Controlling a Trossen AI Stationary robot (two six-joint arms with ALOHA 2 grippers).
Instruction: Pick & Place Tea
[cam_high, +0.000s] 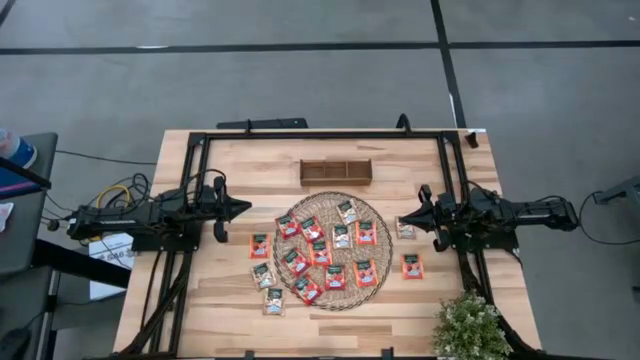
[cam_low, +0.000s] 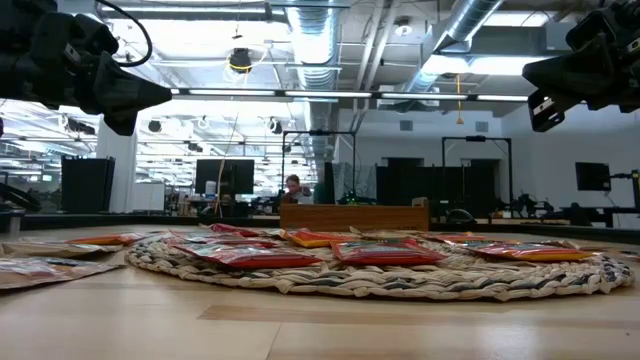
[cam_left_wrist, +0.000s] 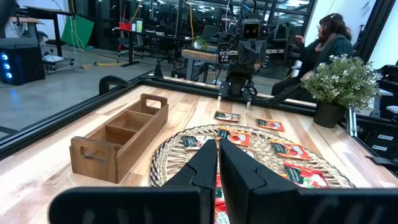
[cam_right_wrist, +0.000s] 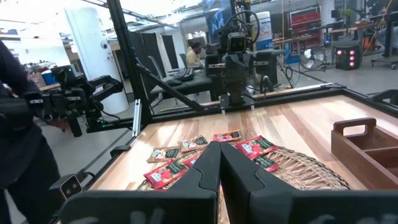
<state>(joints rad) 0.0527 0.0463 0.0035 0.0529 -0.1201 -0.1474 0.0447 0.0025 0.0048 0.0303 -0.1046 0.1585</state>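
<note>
Several tea sachets, red-orange and pale (cam_high: 322, 252), lie flat on the round woven mat (cam_high: 375, 290). Others lie on the bare wood: a red-orange one (cam_high: 260, 245) and two pale ones (cam_high: 264, 275) left of the mat, and one pale (cam_high: 405, 229) and one red-orange (cam_high: 412, 265) to its right. My left gripper (cam_high: 245, 209) (cam_left_wrist: 218, 163) hovers left of the mat, shut and empty. My right gripper (cam_high: 402, 222) (cam_right_wrist: 219, 163) hovers right of the mat, over the pale sachet there, also shut and empty. The low view shows both grippers well above the table.
A brown wooden three-compartment tray (cam_high: 335, 171) stands on the table beyond the mat, toward the far edge. A potted plant (cam_high: 470, 325) sits at the near right corner. A black frame (cam_high: 320, 134) borders the table. People show in the room beyond.
</note>
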